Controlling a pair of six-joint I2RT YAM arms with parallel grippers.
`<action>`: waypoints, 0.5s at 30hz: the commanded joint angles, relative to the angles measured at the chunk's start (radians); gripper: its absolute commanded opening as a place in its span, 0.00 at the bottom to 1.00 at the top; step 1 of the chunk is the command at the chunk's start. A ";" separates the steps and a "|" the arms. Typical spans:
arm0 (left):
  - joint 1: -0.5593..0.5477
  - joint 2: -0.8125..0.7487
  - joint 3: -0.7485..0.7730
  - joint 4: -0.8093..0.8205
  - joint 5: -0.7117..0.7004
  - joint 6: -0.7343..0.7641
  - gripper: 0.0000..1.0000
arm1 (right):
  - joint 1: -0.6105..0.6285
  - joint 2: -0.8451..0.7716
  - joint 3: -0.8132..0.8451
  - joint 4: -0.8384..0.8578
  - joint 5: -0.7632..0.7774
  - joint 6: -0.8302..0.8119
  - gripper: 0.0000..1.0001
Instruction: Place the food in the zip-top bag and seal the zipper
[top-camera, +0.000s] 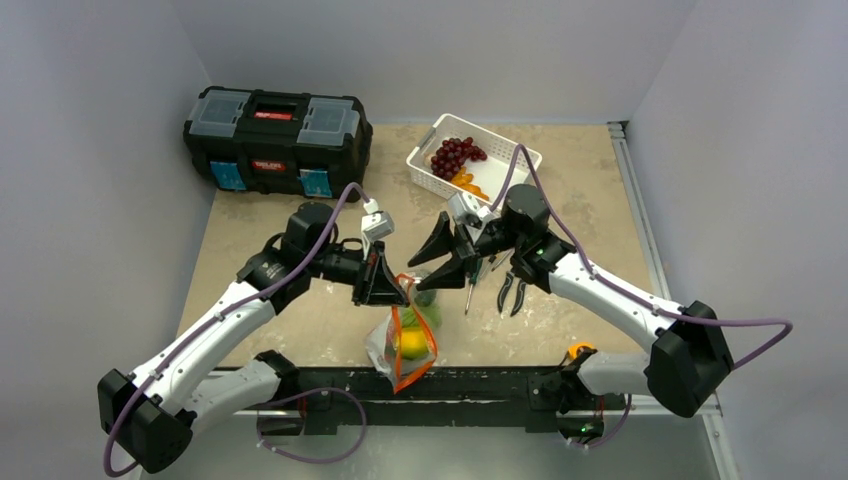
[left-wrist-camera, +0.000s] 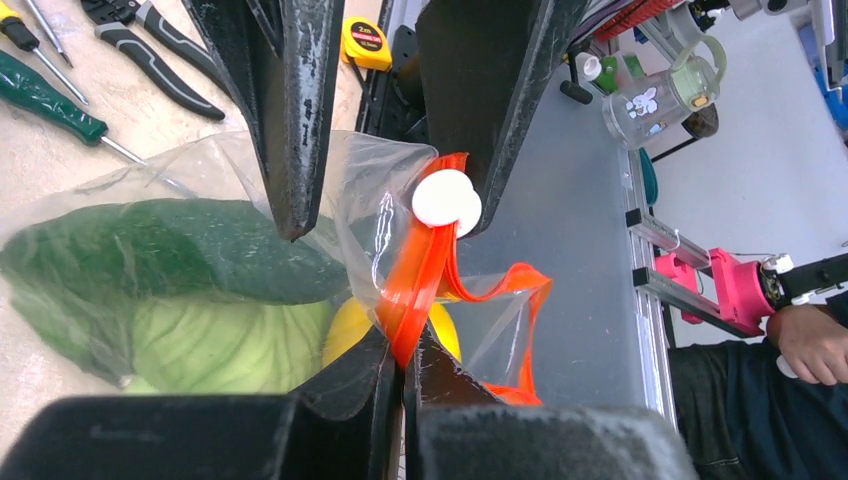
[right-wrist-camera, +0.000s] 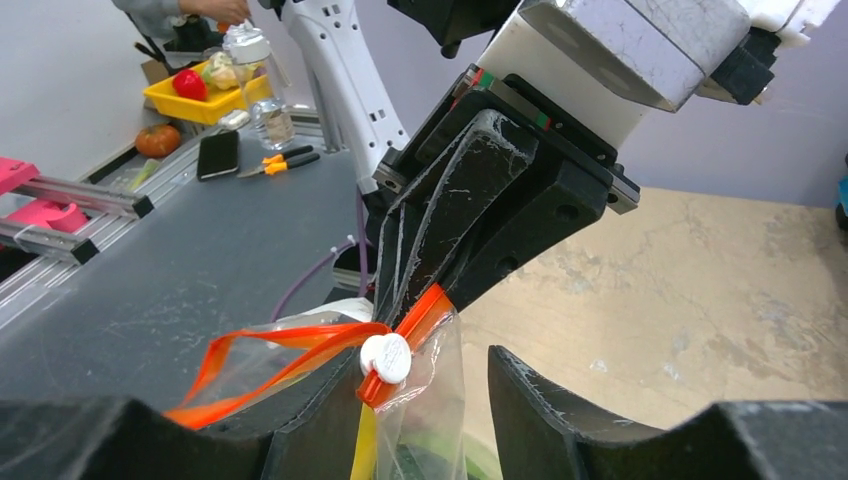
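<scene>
The zip-top bag (top-camera: 405, 340) hangs clear and crinkly between my two grippers near the table's front edge. Through the plastic I see the food: a dark green cucumber (left-wrist-camera: 180, 250), a light-green cabbage (left-wrist-camera: 230, 345) and a yellow citrus (left-wrist-camera: 345, 330). My left gripper (left-wrist-camera: 405, 350) is shut on the orange-red zipper (left-wrist-camera: 420, 270), just below its white slider (left-wrist-camera: 445, 198). Past the slider the mouth gapes in a loop. My right gripper (right-wrist-camera: 420, 400) is open. One finger stands on each side of the slider (right-wrist-camera: 385, 358), which lies close against one of them.
A black toolbox (top-camera: 277, 140) stands at the back left. A white slotted basket (top-camera: 420, 165) with grapes is at the back centre. Pliers (top-camera: 512, 292) and a screwdriver (top-camera: 468, 290) lie right of the bag. More screwdrivers (left-wrist-camera: 50, 100) and a yellow tape measure (left-wrist-camera: 366, 42) lie nearby.
</scene>
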 joint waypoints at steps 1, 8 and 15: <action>0.009 -0.017 0.043 0.034 0.053 0.020 0.00 | 0.002 -0.012 -0.016 0.047 0.057 -0.007 0.45; 0.010 -0.014 0.034 0.049 0.065 -0.006 0.00 | 0.004 -0.009 -0.024 0.092 0.054 0.066 0.09; 0.009 -0.046 0.092 -0.108 -0.135 0.047 0.34 | 0.004 -0.007 -0.019 0.208 0.043 0.266 0.00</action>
